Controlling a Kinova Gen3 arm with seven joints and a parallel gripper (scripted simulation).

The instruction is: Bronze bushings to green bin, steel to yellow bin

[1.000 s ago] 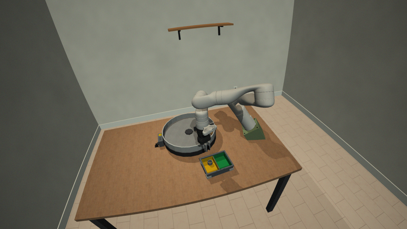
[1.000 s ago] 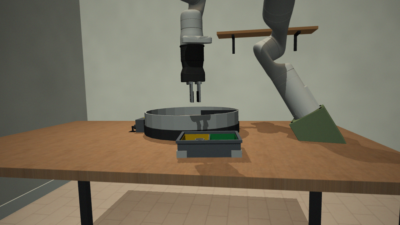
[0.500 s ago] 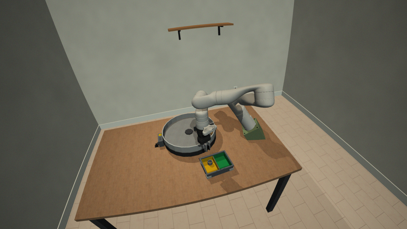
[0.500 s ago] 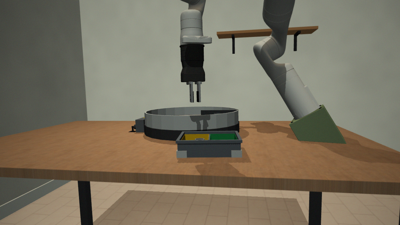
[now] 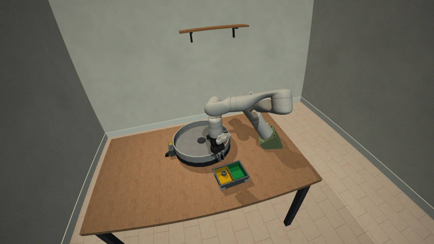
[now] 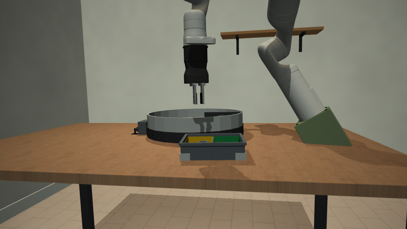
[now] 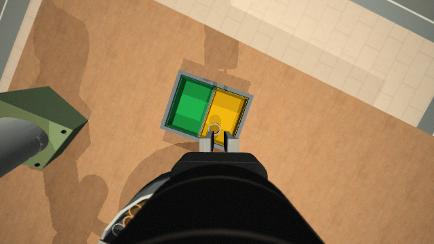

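The pincer (image 5: 220, 159) (image 6: 198, 103) (image 7: 218, 137) is being held above the turntable (image 5: 189, 148) (image 6: 170, 123) (image 7: 117, 217), its fingers partly apart — nothing is being gripped. One steel bushing (image 5: 223, 174) (image 6: 203, 140) (image 7: 214, 123) is being kept upright in the yellow bin (image 5: 224, 179) (image 6: 193, 139) (image 7: 227, 105), as required; no bushing is being shown in the green bin (image 5: 238, 170) (image 6: 227, 139) (image 7: 188, 105). At the turntable's edge, two bronze rings (image 7: 129, 210) and a steel ring (image 7: 113, 228) are being partly hidden by the pincer's body. Judging by the material, something small, stiff and fairly heavy is being dealt with, hardly to be dented but perhaps slippery on its curved wall. A level hold across the outer diameter, below the rim, is being called for — with the neighbours being so near, fingers could be fouled or the wrong metal picked up

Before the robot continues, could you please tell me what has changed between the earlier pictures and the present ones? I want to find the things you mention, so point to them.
Nothing visibly changed. The gripper (image 5: 220, 157) (image 6: 198, 103) (image 7: 218, 137) stays open above the turntable's near rim, and the steel bushing (image 5: 221, 174) (image 6: 199, 141) (image 7: 209, 130) remains in the yellow bin (image 5: 225, 180) (image 6: 193, 139) (image 7: 228, 108).
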